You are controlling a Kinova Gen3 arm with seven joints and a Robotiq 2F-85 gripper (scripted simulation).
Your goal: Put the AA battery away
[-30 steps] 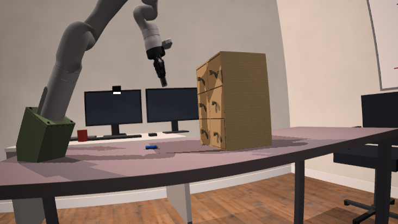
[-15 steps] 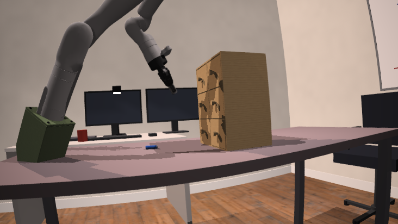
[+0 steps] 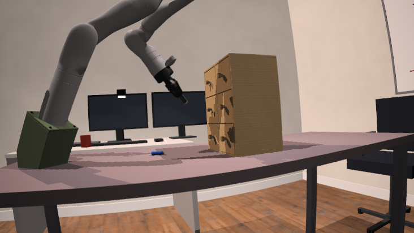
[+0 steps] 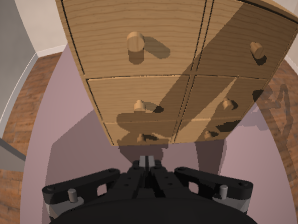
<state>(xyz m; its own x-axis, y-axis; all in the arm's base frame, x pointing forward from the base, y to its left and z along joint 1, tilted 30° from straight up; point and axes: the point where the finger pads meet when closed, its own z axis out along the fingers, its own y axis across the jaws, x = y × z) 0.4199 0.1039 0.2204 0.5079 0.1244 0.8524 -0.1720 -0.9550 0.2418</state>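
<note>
- On the table (image 3: 261,170), the chest (image 3: 254,104) stands upright, all visible drawers pushed in.
- Gripper (image 3: 182,100): fingers pressed together, pinching nothing, tilted toward the chest front, apart from it.
- AA battery (image 3: 157,152): lying on the table, left of the chest.

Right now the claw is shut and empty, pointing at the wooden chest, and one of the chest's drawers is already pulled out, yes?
Not quite. Every drawer of the chest is pushed in; the wrist view shows the fronts flush. The rest holds: the claw is shut, empty and pointed at the chest.
</note>
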